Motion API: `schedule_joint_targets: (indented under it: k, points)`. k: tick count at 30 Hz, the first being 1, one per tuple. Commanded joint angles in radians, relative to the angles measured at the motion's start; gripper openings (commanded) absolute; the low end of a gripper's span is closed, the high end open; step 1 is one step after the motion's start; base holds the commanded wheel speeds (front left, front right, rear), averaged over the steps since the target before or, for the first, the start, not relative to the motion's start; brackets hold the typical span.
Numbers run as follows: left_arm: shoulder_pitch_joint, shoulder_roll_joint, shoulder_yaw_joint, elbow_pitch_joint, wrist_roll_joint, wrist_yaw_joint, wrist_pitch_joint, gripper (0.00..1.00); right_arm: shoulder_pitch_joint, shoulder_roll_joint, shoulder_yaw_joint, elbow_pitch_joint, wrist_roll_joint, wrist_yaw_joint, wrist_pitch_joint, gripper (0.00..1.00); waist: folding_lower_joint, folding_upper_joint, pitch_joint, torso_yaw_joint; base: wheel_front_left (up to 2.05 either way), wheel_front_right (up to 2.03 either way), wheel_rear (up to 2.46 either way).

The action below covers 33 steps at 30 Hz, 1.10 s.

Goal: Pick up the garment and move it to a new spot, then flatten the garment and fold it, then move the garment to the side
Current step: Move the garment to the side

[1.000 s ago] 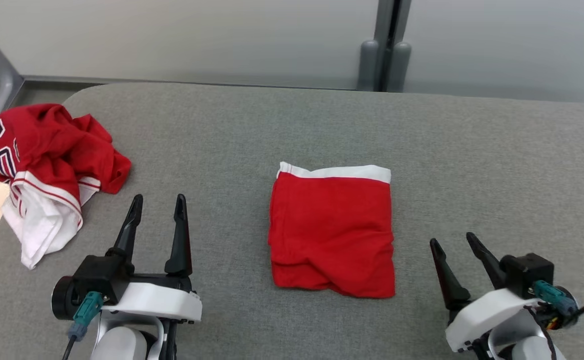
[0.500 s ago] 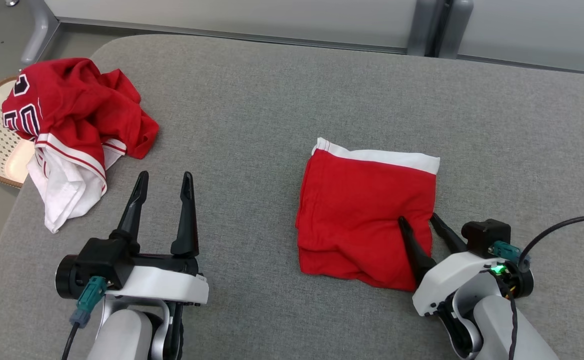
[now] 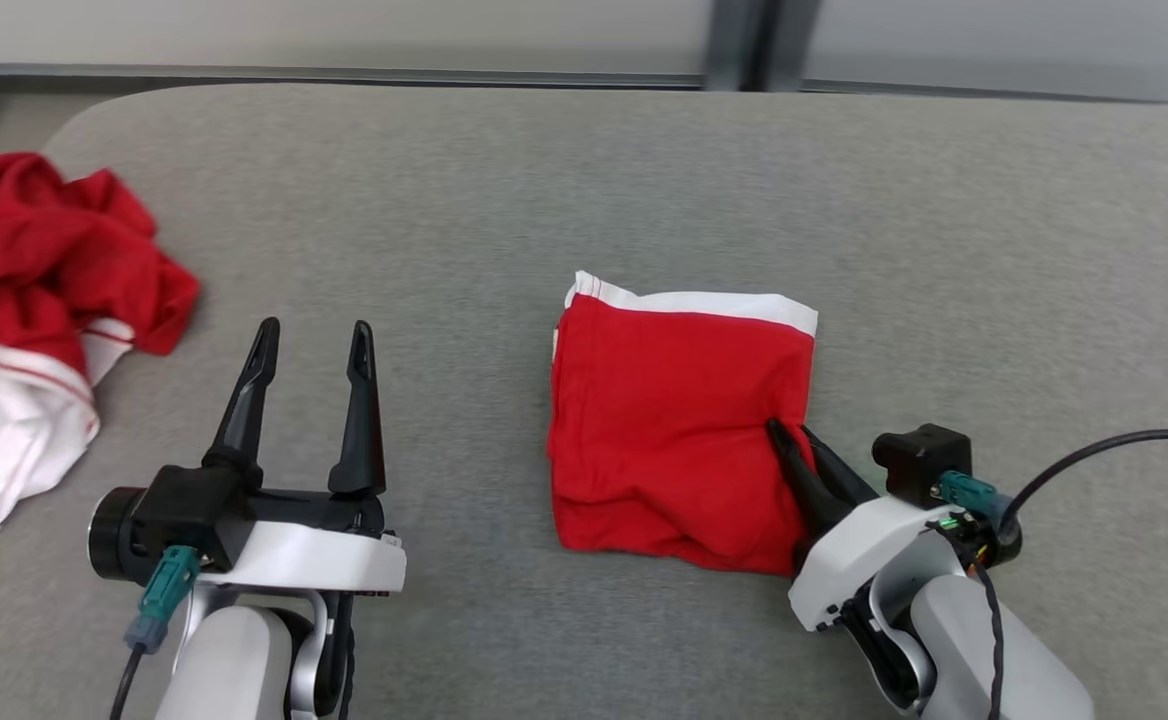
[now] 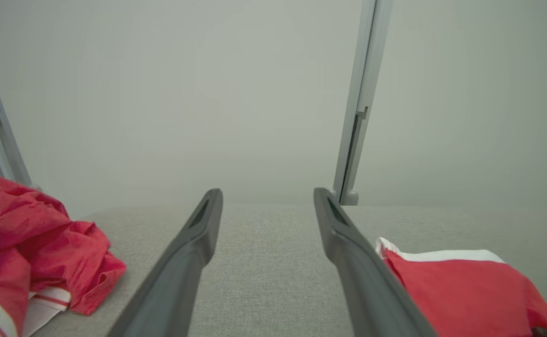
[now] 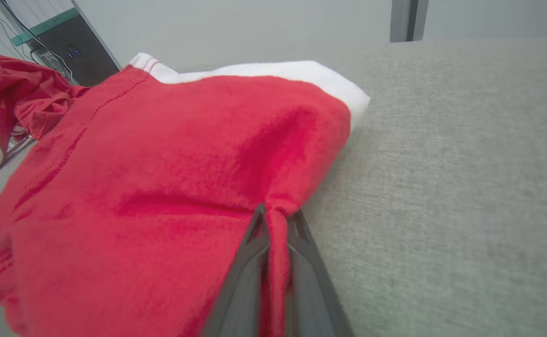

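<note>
The garment [image 3: 679, 430] is a folded red piece with a white band along its far edge, lying mid-table on the grey surface [image 3: 504, 220]. My right gripper [image 3: 790, 432] is shut on the garment's right edge; in the right wrist view a pinch of red cloth [image 5: 278, 220] is squeezed between the two fingers [image 5: 247, 262]. The garment [image 4: 465, 290] also shows at the lower right of the left wrist view. My left gripper [image 3: 312, 336] stands open to the garment's left, above bare table, holding nothing; its fingers [image 4: 184, 262] are spread wide.
A crumpled red and white jersey [image 3: 34, 300] lies at the table's left edge, also seen in the left wrist view [image 4: 30, 252] and the right wrist view [image 5: 6, 98]. A grey wall and post [image 4: 355, 107] stand behind the table. A black cable [image 3: 1114, 450] trails from my right wrist.
My right gripper reached onto the garment's right edge and closed on it, having stood open and apart a second ago. The head camera shifted. The left gripper stayed open.
</note>
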Motion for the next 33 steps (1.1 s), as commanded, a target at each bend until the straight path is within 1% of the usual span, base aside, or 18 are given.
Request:
schedule_joint_targets:
  k: [1,5,10,15,19,24,26,28,30,31,33]
  points:
    - [-0.019,0.006,0.006,-0.007,0.008,-0.003,-0.001,1.00,0.002,-0.016,0.006,-0.004,0.009,-0.001,-0.006,0.00,0.0000,0.0000,0.010,-0.063,0.00,0.00,0.00]
    - [-0.024,0.016,0.010,-0.020,0.024,-0.012,-0.001,1.00,0.018,-0.063,0.041,-0.025,0.033,-0.001,-0.014,0.00,0.0000,0.0000,0.017,-0.167,0.00,0.00,0.00]
    - [-0.039,0.029,0.009,-0.036,0.038,-0.022,-0.001,1.00,0.012,-0.135,0.060,-0.032,0.056,-0.001,-0.021,0.00,0.0000,0.0000,0.027,-0.291,0.00,0.00,0.00]
    - [-0.070,0.046,-0.011,-0.054,0.055,-0.036,0.005,1.00,-0.030,-0.235,0.087,-0.040,0.069,-0.001,-0.013,0.00,0.0000,0.0000,0.069,-0.378,0.00,0.00,0.00]
    - [-0.112,0.058,-0.037,-0.082,0.074,-0.052,0.027,1.00,-0.079,-0.339,0.099,-0.042,0.097,-0.001,-0.008,0.00,0.0000,0.0000,0.128,-0.405,0.00,0.00,0.00]
    - [-0.184,0.067,-0.071,-0.116,0.096,-0.070,0.050,1.00,-0.171,-0.464,0.094,-0.023,0.100,-0.001,-0.016,0.00,0.0000,0.0000,0.217,-0.406,0.00,0.00,0.00]
    - [-0.211,0.072,-0.084,-0.131,0.105,-0.076,0.059,1.00,-0.217,-0.506,0.087,-0.007,0.094,-0.001,-0.014,0.00,0.0000,0.0000,0.255,-0.403,0.00,0.00,0.00]
    - [-0.239,0.079,-0.092,-0.144,0.112,-0.084,0.066,1.00,-0.267,-0.535,0.087,0.006,0.094,-0.001,-0.021,0.00,0.0000,0.0000,0.293,-0.399,0.00,0.00,0.00]
    - [-0.263,0.084,-0.101,-0.157,0.118,-0.088,0.073,1.00,-0.318,-0.581,0.092,0.029,0.067,-0.001,-0.011,0.00,0.0000,0.0000,0.329,-0.395,0.00,0.00,0.00]
    - [-0.274,0.087,-0.105,-0.165,0.123,-0.093,0.077,1.00,-0.340,-0.592,0.085,0.037,0.077,-0.001,-0.014,0.00,0.0000,0.0000,0.348,-0.393,0.00,0.00,0.00]
    - [-0.294,0.092,-0.114,-0.181,0.130,-0.096,0.084,1.00,-0.377,-0.637,0.073,0.073,0.062,-0.001,-0.002,0.00,0.0000,0.0000,0.383,-0.387,0.00,0.00,0.00]
